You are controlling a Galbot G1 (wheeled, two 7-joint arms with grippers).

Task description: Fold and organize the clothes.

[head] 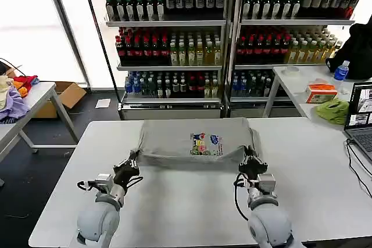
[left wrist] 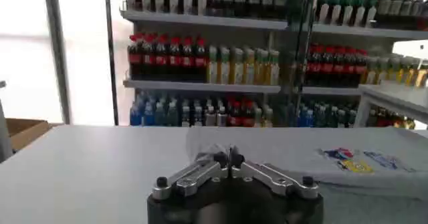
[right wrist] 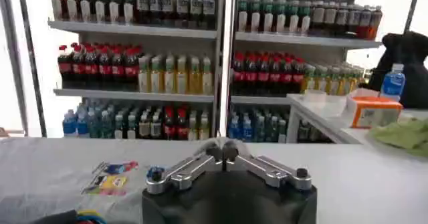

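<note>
While the grey T-shirt point(head: 195, 139) lies part-folded mid-table point(head: 325, 161) in the head view, the left gripper point(head: 133, 159) and right gripper point(head: 250, 159) pinch its near corners — soft, light cloth that will sag, so corners are the sensible hold. From the left wrist, the jaws meet closed on a fold of shirt point(left wrist: 294, 153); from the right wrist, likewise closed, fabric bunched at the tips.

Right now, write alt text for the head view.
Both grippers pinch the near corners of a folded grey T-shirt on a white table: left gripper, right gripper. Stocked drink shelves stand behind.
</note>
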